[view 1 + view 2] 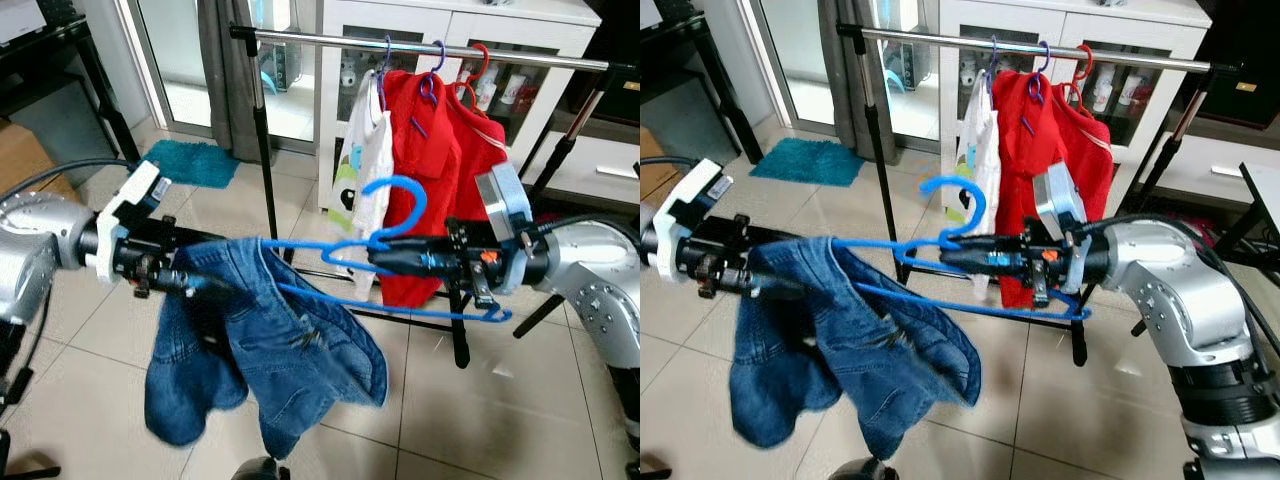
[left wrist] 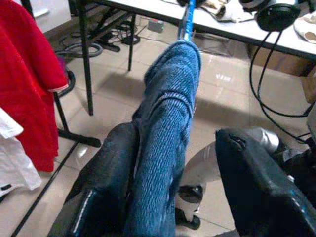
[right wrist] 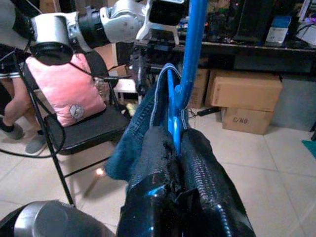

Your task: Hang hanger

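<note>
My right gripper (image 1: 375,258) is shut on the neck of a blue plastic hanger (image 1: 398,181), held level in front of the clothes rail (image 1: 330,40), with the hook up and well below it. In the right wrist view the hanger (image 3: 192,49) runs up from between the pressed fingers (image 3: 207,187). Blue jeans (image 1: 270,350) drape over the hanger's left end and hang towards the floor. My left gripper (image 1: 190,282) is at that end. In the left wrist view the denim (image 2: 163,148) lies against one finger (image 2: 106,187), and the other finger (image 2: 256,187) stands apart.
The rail carries red garments (image 1: 430,150) and a white shirt (image 1: 362,170) on several hangers around its middle; both ends are bare. A rack post (image 1: 265,150) stands behind the jeans. A white cabinet (image 1: 500,30) and a teal mat (image 1: 190,162) lie beyond. A chair with a pink cushion (image 3: 64,84) stands behind me.
</note>
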Tool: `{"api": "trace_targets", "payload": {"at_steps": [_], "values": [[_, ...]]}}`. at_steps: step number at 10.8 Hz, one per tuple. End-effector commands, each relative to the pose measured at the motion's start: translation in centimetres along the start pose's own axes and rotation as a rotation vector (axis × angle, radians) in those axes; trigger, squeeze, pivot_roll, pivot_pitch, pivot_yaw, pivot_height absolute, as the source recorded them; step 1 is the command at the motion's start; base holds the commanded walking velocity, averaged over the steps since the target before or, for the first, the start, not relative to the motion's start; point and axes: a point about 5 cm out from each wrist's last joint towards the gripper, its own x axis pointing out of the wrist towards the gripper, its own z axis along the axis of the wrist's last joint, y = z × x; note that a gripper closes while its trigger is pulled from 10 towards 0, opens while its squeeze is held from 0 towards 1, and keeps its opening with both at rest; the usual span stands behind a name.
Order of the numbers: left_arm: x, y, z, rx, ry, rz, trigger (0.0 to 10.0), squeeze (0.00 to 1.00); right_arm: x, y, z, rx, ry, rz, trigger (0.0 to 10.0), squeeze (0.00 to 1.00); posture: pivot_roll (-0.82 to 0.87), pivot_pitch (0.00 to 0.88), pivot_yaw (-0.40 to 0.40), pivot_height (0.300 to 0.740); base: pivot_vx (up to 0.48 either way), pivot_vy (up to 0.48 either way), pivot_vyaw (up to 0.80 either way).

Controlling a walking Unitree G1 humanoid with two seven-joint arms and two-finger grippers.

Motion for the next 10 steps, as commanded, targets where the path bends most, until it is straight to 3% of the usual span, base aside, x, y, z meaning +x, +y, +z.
{"api": "trace_targets", "payload": {"at_steps": [1, 6, 10], "values": [[-0.2, 0.2, 0.4, 0.02, 0.015, 0.002, 0.0, 0.0, 0.2, 0.4, 0.8, -0.038, -0.016, 0.03, 0.0, 0.0, 0.01, 0.0, 0.033, 0.74, 0.0, 0.0, 0.0], [0.0, 0.9, 0.4, 0.021, 0.038, -0.029, 0.0, 0.0, 0.8, 0.5, 1.3, -0.05, -0.027, 0.051, 0.0, 0.0, 0.01, 0.0, 0.038, 0.74, 0.0, 0.0, 0.0], [-0.9, 0.7, 0.5, 0.006, 0.03, -0.015, 0.0, 0.0, 1.2, 0.6, 1.4, -0.052, -0.037, 0.058, 0.0, 0.0, 0.01, 0.024, 0.03, 0.74, 0.0, 0.0, 0.0]]}}
